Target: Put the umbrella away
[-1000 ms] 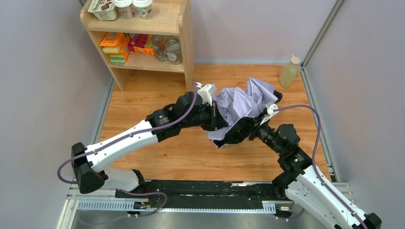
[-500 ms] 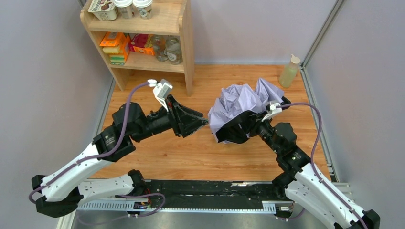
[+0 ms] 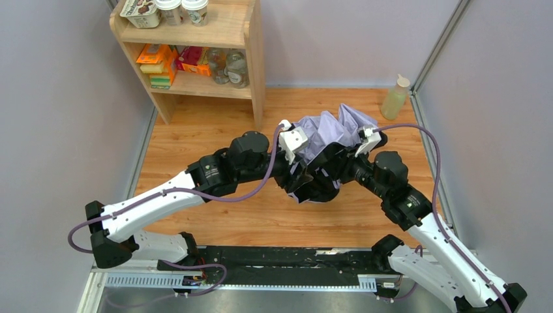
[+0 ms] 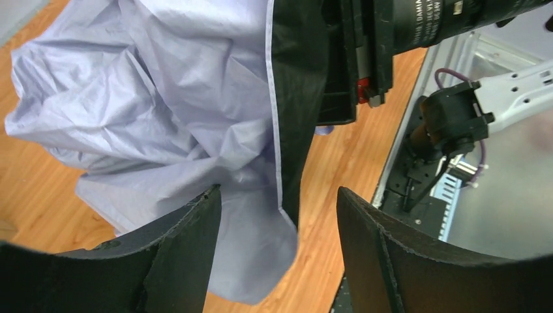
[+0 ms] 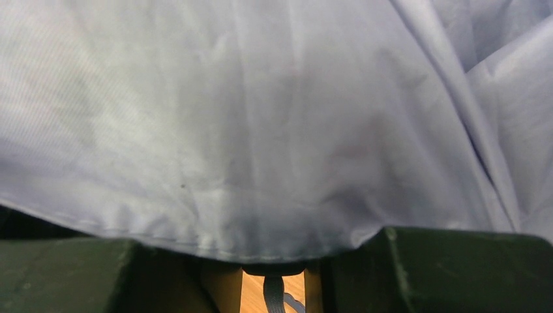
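- Fingers (image 4: 189, 248) of the left gripper (image 4: 277, 205) are spread wide, with lilac cloth hanging loose between them.
- Right gripper (image 5: 277, 277) fingertips are in view, gripping the umbrella's fabric.
- Umbrella (image 3: 326, 134) sits bunched mid-table (image 3: 195, 130), hemmed in by both wrists.
- Wooden shelf (image 3: 255, 65) holding jars (image 3: 235, 65) and boxes (image 3: 156, 62) stands far left.
- Pale bottle (image 3: 394, 98) occupies the far right corner.
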`<state>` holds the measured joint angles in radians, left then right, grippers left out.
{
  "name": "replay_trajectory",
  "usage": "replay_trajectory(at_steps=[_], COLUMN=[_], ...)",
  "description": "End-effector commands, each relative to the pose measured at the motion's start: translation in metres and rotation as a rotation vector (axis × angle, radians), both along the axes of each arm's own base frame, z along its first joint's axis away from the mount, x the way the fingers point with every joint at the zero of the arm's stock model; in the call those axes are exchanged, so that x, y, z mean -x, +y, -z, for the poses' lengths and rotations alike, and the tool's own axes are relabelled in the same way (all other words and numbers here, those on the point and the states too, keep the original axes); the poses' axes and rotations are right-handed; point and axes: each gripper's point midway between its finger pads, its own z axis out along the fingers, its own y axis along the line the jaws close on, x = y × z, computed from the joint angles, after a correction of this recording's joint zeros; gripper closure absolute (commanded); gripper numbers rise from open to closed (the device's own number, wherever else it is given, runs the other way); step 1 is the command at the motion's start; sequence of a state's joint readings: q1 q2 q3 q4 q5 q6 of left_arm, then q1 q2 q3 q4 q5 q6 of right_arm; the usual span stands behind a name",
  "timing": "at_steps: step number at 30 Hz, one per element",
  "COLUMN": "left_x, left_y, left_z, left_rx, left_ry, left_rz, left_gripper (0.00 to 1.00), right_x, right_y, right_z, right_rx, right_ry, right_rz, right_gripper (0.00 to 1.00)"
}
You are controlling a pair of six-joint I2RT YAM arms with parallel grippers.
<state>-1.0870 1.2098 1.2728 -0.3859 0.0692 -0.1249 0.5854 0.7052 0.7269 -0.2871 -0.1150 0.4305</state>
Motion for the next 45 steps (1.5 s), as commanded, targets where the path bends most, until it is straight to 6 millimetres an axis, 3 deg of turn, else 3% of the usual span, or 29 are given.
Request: replay_trajectory(at_steps=[1,3,6,11,14,16,18,19,21,25,31,32,39,45], left_x=[-0.007,-0.010,-0.027,-0.042,-0.041,-0.032,-0.020,-0.015,-0.007,0.002,0.009,0.008,-0.010,-0.017], left_y=[-0.010,-0.012,-0.004,0.008,0.004,-0.006,-0.013,-0.011,-0.008,-0.002,-0.016,-0.017,-0.019,-0.029], left_z=[-0.024,-0.021,-0.032,-0.047,-0.048,-0.042,-0.032,-0.031,-0.032,-0.036,-0.029,-0.019,-0.006,0.012], left_rx=[0.008,-0.031,-0.045,-0.121,-0.154,-0.178,-0.182,-0.176,-0.131,-0.045,-0.039,-0.074,-0.124,-0.178], left_ry=[-0.101,-0.122,-0.184,-0.345,-0.373,-0.382,-0.330,-0.316,-0.279,-0.184,-0.075,-0.063,-0.031,-0.041], left_rz=[0.020,0.001,-0.124,-0.261,-0.274,-0.215,-0.150,-0.129,-0.116,-0.141,-0.128,-0.136,-0.208,-0.218], left_gripper=[0.32,0.42,0.72,0.76,0.99,0.94,0.71,0.48,0.34,0.32,0.34,0.35,0.35,0.46], right_x=[0.004,0.004,0.002,0.003,0.004,0.003,0.003,0.003,0.004,0.004,0.006,0.007,0.012,0.010], right_y=[0.005,0.006,0.005,0.006,0.009,0.009,0.010,0.009,0.008,0.006,0.006,0.006,0.005,0.006], right_z=[-0.037,-0.039,-0.037,-0.029,-0.031,-0.032,-0.033,-0.034,-0.033,-0.025,-0.028,-0.030,-0.041,-0.047], right_rx=[-0.058,-0.063,-0.060,-0.082,-0.106,-0.107,-0.104,-0.103,-0.096,-0.079,-0.087,-0.091,-0.105,-0.118], right_ry=[-0.047,-0.045,-0.028,0.026,0.046,0.049,0.044,0.041,0.037,0.043,0.039,0.034,0.010,0.006], right_rz=[-0.031,-0.036,-0.022,-0.007,-0.013,-0.010,-0.014,-0.015,-0.015,-0.007,-0.014,-0.017,-0.027,-0.027], right_gripper=[1.00,1.00,1.00,1.00,1.00,1.00,1.00,1.00,1.00,1.00,1.00,1.00,1.00,1.00])
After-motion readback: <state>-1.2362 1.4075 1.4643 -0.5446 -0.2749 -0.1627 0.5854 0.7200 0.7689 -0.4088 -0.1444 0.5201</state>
